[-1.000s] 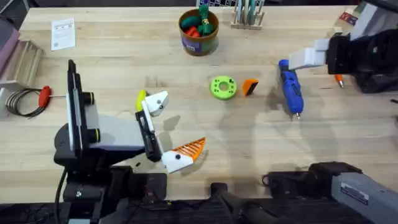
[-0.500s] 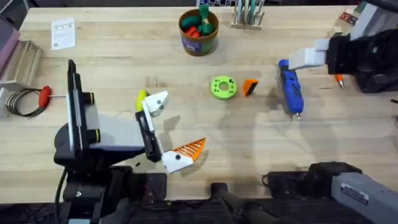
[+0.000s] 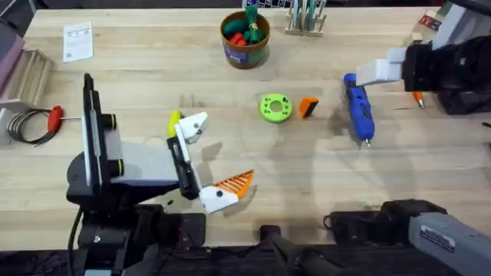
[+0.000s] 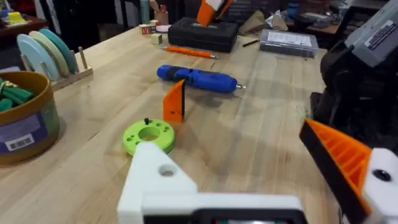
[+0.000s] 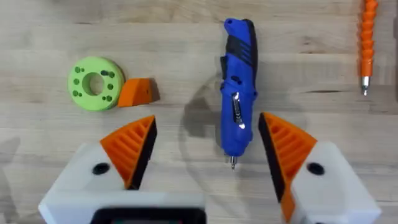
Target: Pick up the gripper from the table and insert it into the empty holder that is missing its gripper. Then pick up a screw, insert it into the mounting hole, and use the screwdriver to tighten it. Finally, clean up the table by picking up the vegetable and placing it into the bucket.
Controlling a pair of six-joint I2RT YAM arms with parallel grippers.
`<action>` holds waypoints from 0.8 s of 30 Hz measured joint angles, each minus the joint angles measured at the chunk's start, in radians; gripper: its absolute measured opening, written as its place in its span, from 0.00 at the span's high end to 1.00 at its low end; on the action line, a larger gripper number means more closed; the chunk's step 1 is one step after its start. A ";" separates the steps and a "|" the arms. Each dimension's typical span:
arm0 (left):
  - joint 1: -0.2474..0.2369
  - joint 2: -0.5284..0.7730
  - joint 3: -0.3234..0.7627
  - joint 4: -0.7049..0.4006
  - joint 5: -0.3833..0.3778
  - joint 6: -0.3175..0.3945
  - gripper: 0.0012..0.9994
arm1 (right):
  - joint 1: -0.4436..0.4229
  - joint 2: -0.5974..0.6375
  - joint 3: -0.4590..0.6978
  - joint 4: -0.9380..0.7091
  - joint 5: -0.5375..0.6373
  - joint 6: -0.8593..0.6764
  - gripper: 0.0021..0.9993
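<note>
- The gripper [image 3: 308, 106] lies on the desk [image 3: 230, 161] just beside the green disc [image 3: 275, 107]; nothing has been moved since a second ago.
- The left hand's [image 4: 261, 180] holder [image 4: 155, 180] remains empty, jaws wide.
- The right hand [image 5: 205, 146] is held wide above the screwdriver [image 5: 238, 93], empty.
- Insertion is judged not yet begun.

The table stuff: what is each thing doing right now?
gripper: loose on the table, beside the green disc.
holder: no orange finger in it.
screwdriver: lying flat, untouched.
bucket: upright, toys inside.
right gripper: open above the screwdriver.
left gripper: open, holding nothing.
</note>
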 joint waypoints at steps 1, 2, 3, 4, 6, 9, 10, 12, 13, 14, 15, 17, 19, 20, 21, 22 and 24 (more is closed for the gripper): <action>0.000 0.000 0.000 0.000 0.000 0.000 0.01 | 0.000 0.000 0.000 0.000 0.000 0.000 0.01; 0.000 0.000 0.000 0.000 0.000 0.000 0.01 | 0.000 0.000 0.000 0.000 0.000 0.000 0.01; 0.000 0.000 0.000 0.000 0.000 0.000 0.01 | 0.000 0.000 0.000 0.000 0.000 0.000 0.01; 0.000 0.000 0.000 0.000 0.000 0.000 0.01 | 0.000 0.000 0.000 0.000 0.000 0.000 0.01; 0.000 0.000 0.000 0.000 0.000 0.000 0.01 | 0.000 0.000 0.000 0.000 0.000 0.000 0.01; 0.000 0.000 0.000 0.000 0.000 0.000 0.01 | 0.000 0.000 0.000 0.000 0.000 0.000 0.01; 0.000 0.000 0.000 0.000 0.000 0.000 0.01 | 0.000 0.000 0.000 0.000 0.000 0.000 0.01; 0.000 0.000 0.000 0.000 0.000 0.000 0.01 | 0.000 0.000 0.000 0.000 0.000 0.000 0.01; 0.000 0.000 0.000 0.000 0.000 0.000 0.01 | 0.000 0.000 0.000 0.000 0.000 0.000 0.01; 0.000 0.000 0.000 0.000 0.000 0.000 0.01 | 0.000 0.000 0.000 0.000 0.000 0.000 0.01; 0.000 0.000 0.000 0.000 0.000 0.000 0.01 | 0.000 0.000 0.000 0.001 0.000 0.000 0.01; 0.000 0.000 0.000 0.000 0.000 0.000 0.01 | 0.000 0.000 0.000 0.002 0.000 0.000 0.01; 0.000 0.000 0.000 0.000 0.000 0.000 0.01 | 0.000 0.000 0.000 0.000 0.000 0.000 0.01; 0.000 0.000 0.000 0.000 0.000 0.000 0.01 | 0.000 0.000 0.000 -0.001 0.000 0.001 0.01; 0.000 0.000 0.000 0.000 0.000 0.000 0.01 | 0.000 0.000 0.000 -0.002 0.000 0.004 0.01; 0.000 0.000 0.000 0.000 0.000 0.000 0.01 | 0.000 0.000 0.000 -0.004 0.000 0.012 0.01; 0.000 0.000 0.000 0.000 0.000 0.000 0.01 | 0.002 0.000 0.000 -0.012 0.000 0.021 0.01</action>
